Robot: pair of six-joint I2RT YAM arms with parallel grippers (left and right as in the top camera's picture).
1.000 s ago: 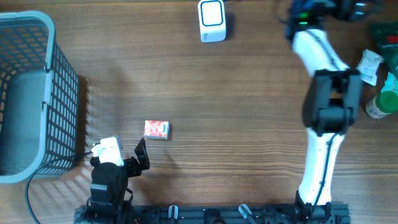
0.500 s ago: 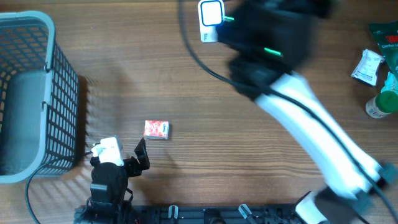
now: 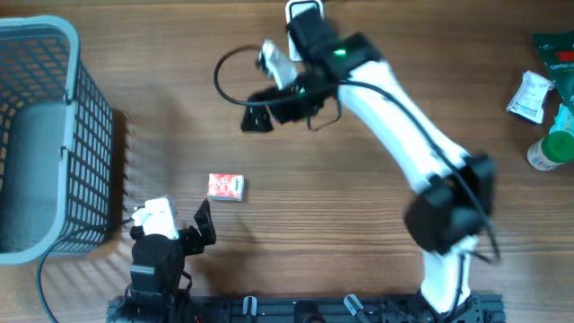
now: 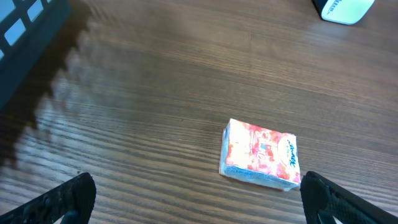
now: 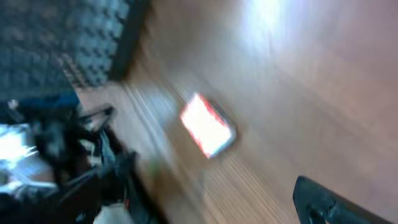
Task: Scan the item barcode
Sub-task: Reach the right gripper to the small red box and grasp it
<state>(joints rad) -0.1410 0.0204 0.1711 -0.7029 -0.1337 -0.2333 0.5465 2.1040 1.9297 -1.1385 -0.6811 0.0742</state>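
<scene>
Packet (image 4: 261, 154), pink-red with blue script too small to read, lies flat near the left gripper (image 4: 199, 208), whose jaws are spread wide. Right gripper (image 3: 262, 106) hangs spread and empty beside the white scanner (image 3: 305, 27).

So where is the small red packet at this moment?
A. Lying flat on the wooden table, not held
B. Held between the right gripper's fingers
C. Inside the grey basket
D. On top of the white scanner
A: the left wrist view shows the red packet lying flat on the bare wooden table, ahead of the open left gripper and touched by nothing, well outside the basket.
</scene>
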